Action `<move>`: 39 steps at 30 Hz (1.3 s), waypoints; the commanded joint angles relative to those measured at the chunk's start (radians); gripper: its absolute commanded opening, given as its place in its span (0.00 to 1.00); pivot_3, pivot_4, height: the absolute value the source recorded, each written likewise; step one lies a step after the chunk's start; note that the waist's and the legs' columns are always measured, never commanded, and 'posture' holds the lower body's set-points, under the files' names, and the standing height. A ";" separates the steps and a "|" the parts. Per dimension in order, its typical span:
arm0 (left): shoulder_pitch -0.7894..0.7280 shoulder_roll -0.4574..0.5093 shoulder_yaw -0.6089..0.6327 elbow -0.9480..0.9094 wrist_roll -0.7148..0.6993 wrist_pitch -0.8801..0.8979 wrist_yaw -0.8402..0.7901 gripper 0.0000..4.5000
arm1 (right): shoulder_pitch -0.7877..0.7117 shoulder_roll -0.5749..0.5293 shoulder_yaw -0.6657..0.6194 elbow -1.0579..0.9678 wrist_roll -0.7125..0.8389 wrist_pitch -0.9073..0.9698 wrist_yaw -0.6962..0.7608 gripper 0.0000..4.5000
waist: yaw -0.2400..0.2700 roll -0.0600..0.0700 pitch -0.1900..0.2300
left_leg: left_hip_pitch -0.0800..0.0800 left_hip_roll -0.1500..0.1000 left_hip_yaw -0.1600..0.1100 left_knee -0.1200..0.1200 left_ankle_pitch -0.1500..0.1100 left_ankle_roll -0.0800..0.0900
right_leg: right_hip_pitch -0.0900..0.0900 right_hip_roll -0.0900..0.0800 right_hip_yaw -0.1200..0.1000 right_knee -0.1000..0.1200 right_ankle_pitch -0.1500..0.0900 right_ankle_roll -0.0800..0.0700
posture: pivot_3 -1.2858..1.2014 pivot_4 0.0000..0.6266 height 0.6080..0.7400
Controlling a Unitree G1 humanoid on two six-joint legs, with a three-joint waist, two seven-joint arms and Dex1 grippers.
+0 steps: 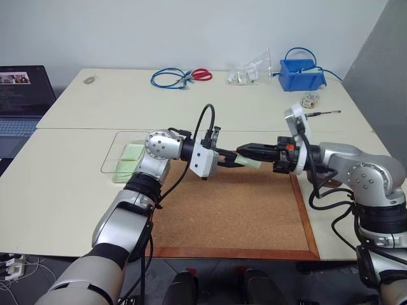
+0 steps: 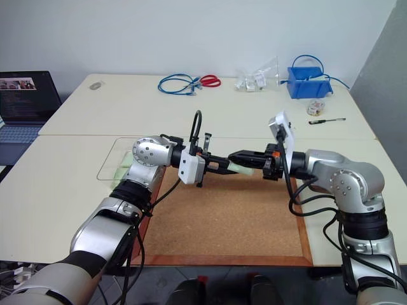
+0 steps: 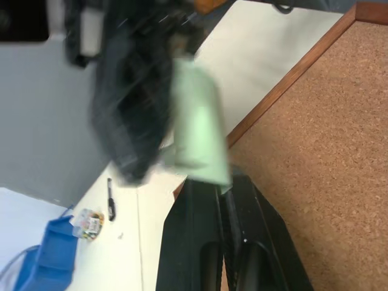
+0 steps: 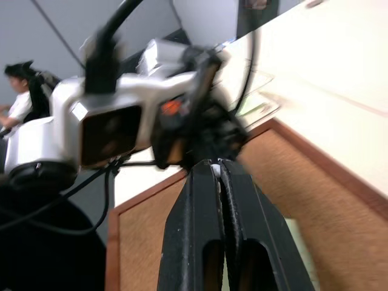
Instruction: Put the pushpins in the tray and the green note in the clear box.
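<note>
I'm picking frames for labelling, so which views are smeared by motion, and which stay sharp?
Left wrist view: the right gripper and the green note are streaked, while the cork board stays crisp. Right wrist view: the left gripper is smeared. Left eye view: sharp throughout, the clear box included.

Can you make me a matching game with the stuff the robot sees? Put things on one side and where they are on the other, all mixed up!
Things:
1. green note
2. clear box
3. blue bin
4. cork board

Places:
A. at the far edge of the table, toward the robot's right
B. lying flat on the table under both arms
C. pinched in the air between the left gripper and the right gripper
D. on the table to the robot's left of the cork board

Pairs: 1-C, 2-D, 3-A, 4-B
</note>
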 commanded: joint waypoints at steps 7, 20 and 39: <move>-0.031 0.030 0.001 0.032 0.052 -0.126 0.087 0.00 | -0.022 -0.028 -0.045 0.002 0.012 0.002 -0.001 0.00 | 0.000 0.000 0.000 | 0.000 0.000 0.000 0.000 0.000 0.000 | 0.000 0.000 0.000 0.000 0.000 0.000 | 0.52 0.24 1.00; 0.129 0.037 -0.016 -0.462 -0.066 0.692 0.228 0.00 | 0.389 -0.070 -0.183 -0.148 -0.372 -0.270 -0.370 0.00 | 0.001 0.000 0.000 | -0.001 -0.001 -0.001 0.000 0.000 0.000 | 0.000 0.000 0.000 0.000 0.000 0.000 | 0.52 0.24 1.00; 0.152 -0.002 -0.093 -0.668 -0.067 1.121 0.225 0.00 | 0.423 0.063 -0.237 0.003 -0.567 -0.352 -0.631 0.00 | -0.011 0.000 0.000 | 0.002 0.000 0.001 0.000 0.001 0.001 | 0.001 0.001 0.004 0.005 0.000 0.000 | 0.52 0.24 1.00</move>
